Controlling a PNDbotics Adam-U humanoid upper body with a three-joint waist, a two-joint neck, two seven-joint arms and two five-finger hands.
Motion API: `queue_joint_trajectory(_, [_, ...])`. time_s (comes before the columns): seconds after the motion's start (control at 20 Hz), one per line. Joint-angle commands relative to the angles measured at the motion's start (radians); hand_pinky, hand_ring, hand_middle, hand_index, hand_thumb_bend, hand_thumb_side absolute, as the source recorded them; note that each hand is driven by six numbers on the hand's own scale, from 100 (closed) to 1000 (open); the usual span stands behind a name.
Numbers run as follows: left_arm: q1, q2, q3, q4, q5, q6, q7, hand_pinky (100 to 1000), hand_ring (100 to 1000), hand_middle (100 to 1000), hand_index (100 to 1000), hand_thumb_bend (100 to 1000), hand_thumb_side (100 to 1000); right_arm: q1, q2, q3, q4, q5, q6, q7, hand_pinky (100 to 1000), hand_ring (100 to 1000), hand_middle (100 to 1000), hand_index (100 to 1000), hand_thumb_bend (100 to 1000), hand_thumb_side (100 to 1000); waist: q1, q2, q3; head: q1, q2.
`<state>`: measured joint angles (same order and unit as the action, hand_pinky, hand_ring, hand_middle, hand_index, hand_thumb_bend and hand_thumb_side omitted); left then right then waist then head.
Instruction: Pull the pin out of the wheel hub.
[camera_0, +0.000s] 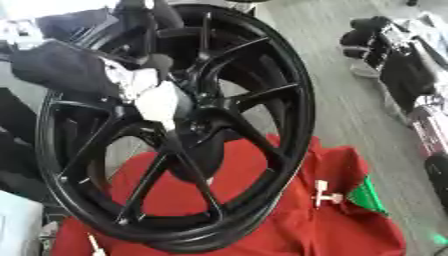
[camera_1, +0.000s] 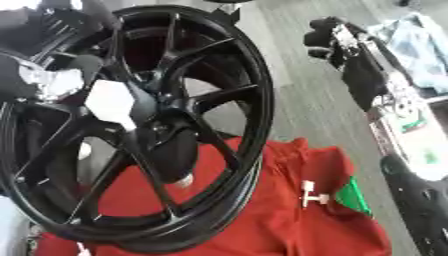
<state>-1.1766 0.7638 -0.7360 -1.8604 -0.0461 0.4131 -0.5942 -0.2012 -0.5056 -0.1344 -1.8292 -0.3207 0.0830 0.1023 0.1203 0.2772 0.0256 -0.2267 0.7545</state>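
Black wheel hub (camera_0: 219, 165) stood tilted on red cloth (camera_0: 306, 220); left hand (camera_0: 131, 82) sat at its centre, whitish pin (camera_0: 160, 102) apparently there, grip unclear; likely mid-pull, needing straight withdrawal; right hand at upper right.

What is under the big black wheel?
A red cloth lies under the wheel, showing through its spokes. A small white piece rests on the cloth beside it. What the cloth covers cannot be seen; the rim hides part of the cloth.

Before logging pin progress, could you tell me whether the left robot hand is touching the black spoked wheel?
Touching: the left eye view shows the left robot hand lying against the black spoked wheel at its hub.
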Motion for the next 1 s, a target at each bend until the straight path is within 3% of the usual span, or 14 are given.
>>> queue_joint_trajectory(0.05, [-0.005, 0.006, 0.025, 0.024, -0.029, -0.013, -0.059, 907, 871, 824, 868, 257, 362, -0.008, -0.026, -0.002, -0.011, 0.003, -0.002, 0.005, 843, 813, 669, 779, 100, 741, -0.008, -0.024, -0.001, 0.001, -0.002])
queue_joint_trajectory(0.2, [0.0, -0.006, 0.036, 0.06, -0.063, -0.028, -0.113, 910, 871, 813, 847, 274, 325, -0.009, -0.026, 0.0, -0.011, 0.004, -0.001, 0.008, 843, 813, 669, 779, 100, 743, -0.009, -0.023, -0.002, 0.001, -0.002])
queue_joint_trajectory(0.55, [0.0, -0.026, 0.068, 0.113, -0.105, -0.063, -0.219, 914, 873, 812, 849, 279, 340, -0.01, -0.025, 0.002, -0.01, 0.006, 0.0, 0.011, 843, 813, 669, 779, 100, 745, -0.01, -0.022, -0.003, 0.001, -0.003])
queue_joint_trajectory(0.6, [0.001, -0.028, 0.07, 0.117, -0.107, -0.066, -0.224, 922, 875, 804, 857, 319, 439, -0.01, -0.025, 0.003, -0.01, 0.006, 0.0, 0.011, 843, 813, 669, 780, 100, 748, -0.01, -0.022, -0.003, 0.001, -0.004])
queue_joint_trajectory(0.85, [0.001, -0.058, 0.072, 0.173, -0.12, -0.09, -0.231, 923, 874, 805, 863, 328, 470, -0.012, -0.024, 0.007, -0.009, 0.009, 0.001, 0.015, 843, 814, 669, 780, 100, 749, -0.011, -0.02, -0.006, 0.005, -0.006])
queue_joint_trajectory(1.0, [-0.001, -0.069, 0.064, 0.19, -0.116, -0.11, -0.248, 938, 884, 809, 876, 385, 569, -0.013, -0.023, 0.007, -0.008, 0.009, 0.002, 0.015, 843, 813, 668, 780, 100, 739, -0.011, -0.019, -0.008, 0.007, -0.007])
